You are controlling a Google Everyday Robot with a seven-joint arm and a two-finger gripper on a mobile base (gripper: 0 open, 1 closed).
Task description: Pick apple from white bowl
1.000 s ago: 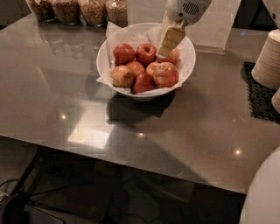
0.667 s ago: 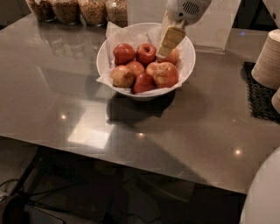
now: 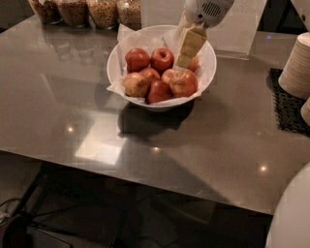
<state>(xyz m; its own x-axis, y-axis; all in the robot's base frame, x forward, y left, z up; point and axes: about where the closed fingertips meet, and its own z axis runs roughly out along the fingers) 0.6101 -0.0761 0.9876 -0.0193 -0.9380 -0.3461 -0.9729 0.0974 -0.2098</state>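
One red apple (image 3: 184, 83) with an orange blush lies right under the tip of the gripper (image 3: 183, 63), at the near right of the heap in the white bowl (image 3: 208, 60). Whether the two touch cannot be told, but the gripper is partly open. It slants down into the bowl from the far right as a pale cream slab.

To its left lie the other apples (image 3: 150, 72), some deep red and some paler. One more peeks out behind it. Crumpled paper (image 3: 127, 38) lines the bowl beyond them. The bowl stands on a grey table (image 3: 72, 97). Jars (image 3: 87, 9) stand well off to the far left. A black mat (image 3: 288, 106) and a pale stack (image 3: 296, 65) lie well to the right.
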